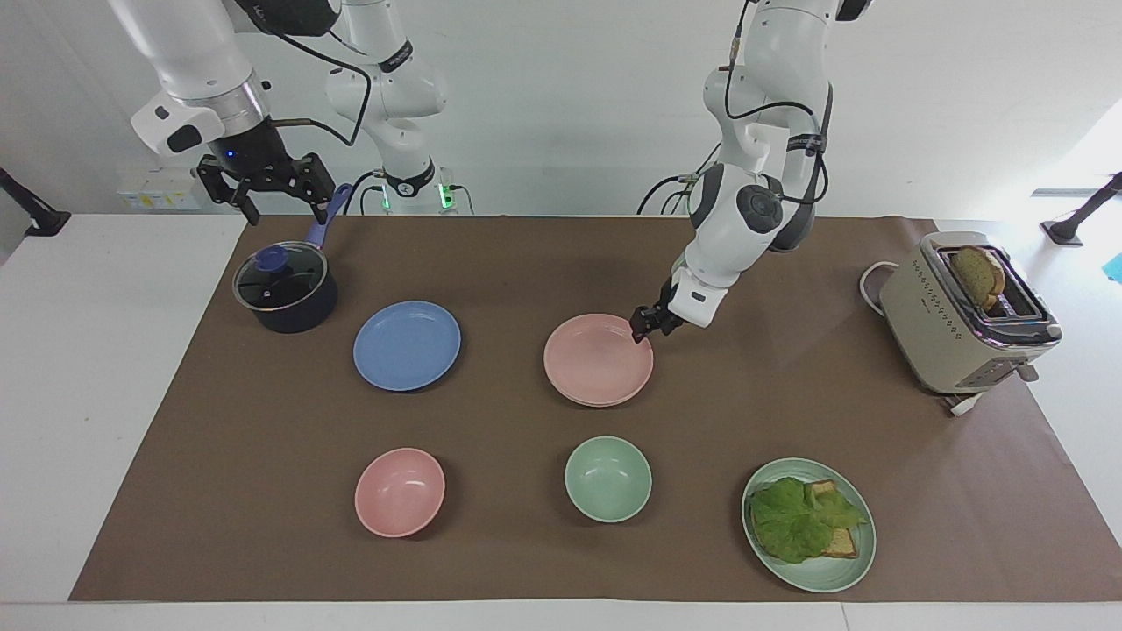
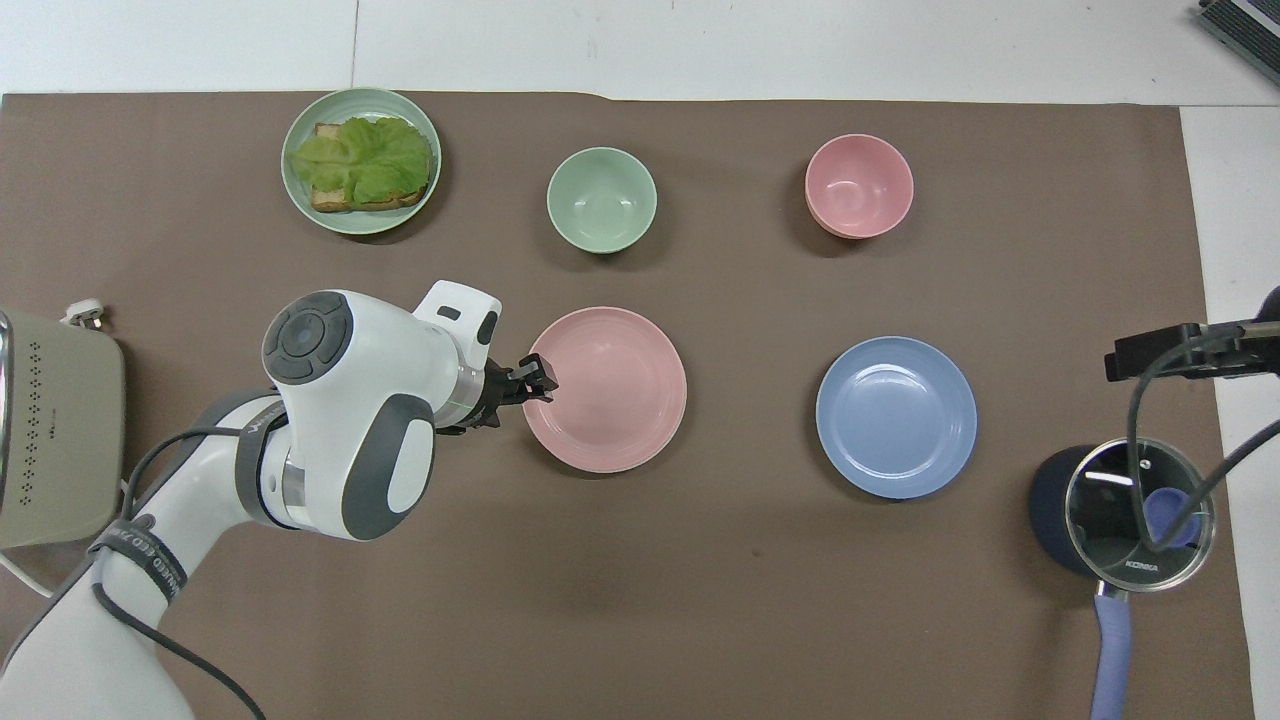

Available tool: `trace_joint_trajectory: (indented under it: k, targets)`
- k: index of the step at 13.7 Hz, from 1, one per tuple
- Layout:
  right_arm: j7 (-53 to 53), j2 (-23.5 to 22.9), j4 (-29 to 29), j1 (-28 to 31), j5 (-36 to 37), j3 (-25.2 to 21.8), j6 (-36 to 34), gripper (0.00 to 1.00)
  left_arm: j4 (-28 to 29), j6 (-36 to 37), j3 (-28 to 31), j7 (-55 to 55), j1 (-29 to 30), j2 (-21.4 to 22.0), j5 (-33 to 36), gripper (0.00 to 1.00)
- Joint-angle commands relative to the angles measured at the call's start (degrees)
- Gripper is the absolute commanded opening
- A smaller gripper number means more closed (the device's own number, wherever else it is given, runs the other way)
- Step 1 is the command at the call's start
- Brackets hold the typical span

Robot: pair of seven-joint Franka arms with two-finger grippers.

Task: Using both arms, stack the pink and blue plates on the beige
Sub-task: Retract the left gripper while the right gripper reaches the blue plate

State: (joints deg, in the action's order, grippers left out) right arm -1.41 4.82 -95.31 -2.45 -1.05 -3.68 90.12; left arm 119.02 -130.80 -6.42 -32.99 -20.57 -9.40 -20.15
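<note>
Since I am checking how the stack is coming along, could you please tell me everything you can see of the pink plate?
The pink plate is shallow, round and matte pale pink, with a low raised rim. It lies level on another plate, of which only a thin edge shows beneath it, at the middle of the brown mat, beside the blue plate. The left gripper is at its rim toward the left arm's end; whether it touches cannot be told.

Left hand [image 1: 646,324] low, right hand [image 1: 267,188] raised, open.

plates: one [image 1: 599,361] stacked on another | third plate [image 1: 407,344] beside stack, toward right arm's end
</note>
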Motion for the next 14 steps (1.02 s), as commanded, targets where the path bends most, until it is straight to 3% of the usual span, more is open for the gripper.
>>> trace_joint_trajectory:
  k: [1, 5, 8, 14]
  targets:
    - [-0.4, 1.2, -3.2, 0.9, -2.0, 0.2, 2.6, 1.00, -4.9, 8.2, 1.1, 0.2, 3.1, 2.5, 3.6, 1.00]
    - [-1.4, 1.2, -6.5, 0.9, -2.1, 0.2, 5.3, 1.00, -21.3, 25.6, 1.1, 5.9, 11.8, 4.0, 15.2, 1.00]
    - [-2.7, 1.2, -10.1, 0.9, -2.2, 0.2, 9.3, 1.00, -29.7, 37.4, 1.1, 17.8, 17.8, 4.0, 16.4, 1.00]
    - [-4.4, 0.5, -18.8, 0.3, -2.4, 0.2, 19.0, 1.00, -30.4, 41.6, 1.9, 30.1, 21.2, 10.4, 20.9, 1.00]
